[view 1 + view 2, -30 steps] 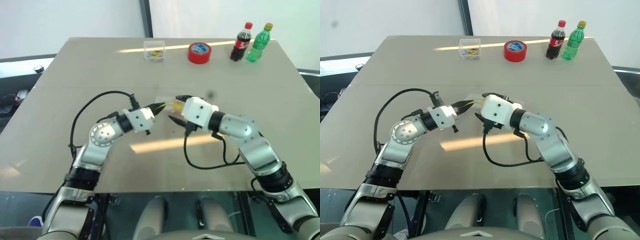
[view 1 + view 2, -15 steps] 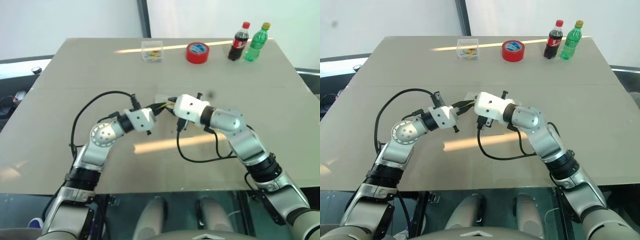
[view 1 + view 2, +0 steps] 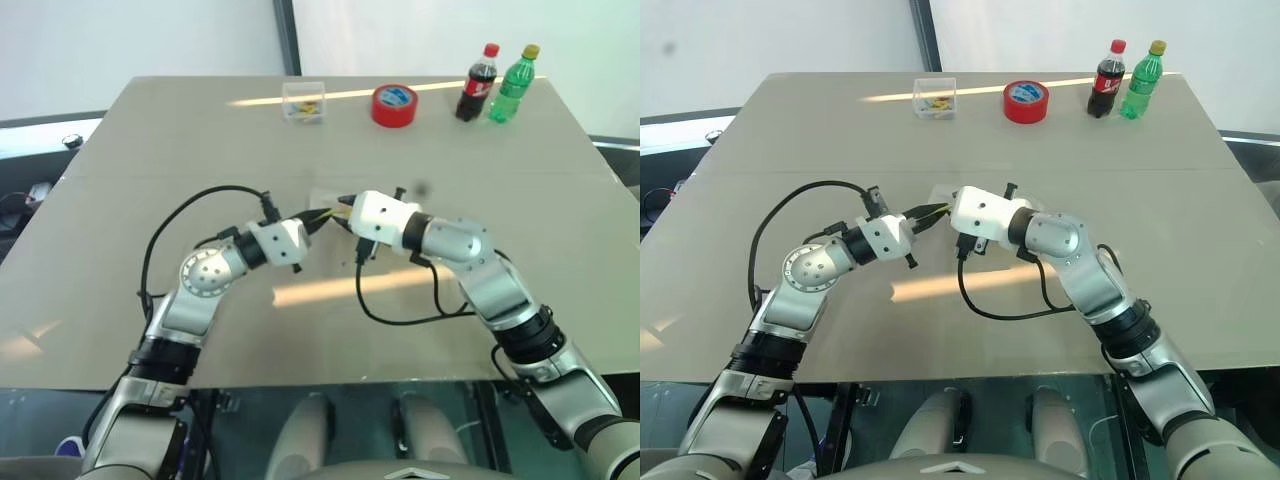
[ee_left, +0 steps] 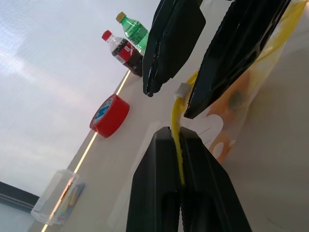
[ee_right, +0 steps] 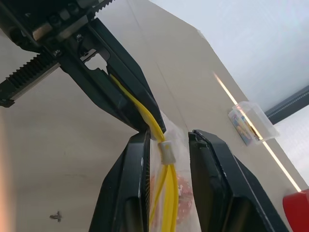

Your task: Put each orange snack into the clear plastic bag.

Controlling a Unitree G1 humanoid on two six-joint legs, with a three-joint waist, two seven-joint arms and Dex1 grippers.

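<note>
Right wrist view: my right gripper [image 5: 166, 145] straddles the floppy clear bag's yellow seal strip [image 5: 145, 118], which my left gripper [image 4: 179, 140] pinches.

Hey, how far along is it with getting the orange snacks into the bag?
Done: an orange snack shows inside the bag; the second I can't confirm. In hand: the left gripper pinches the yellow seal strip, the right gripper straddles it, open. Left: confirming both are in.
</note>
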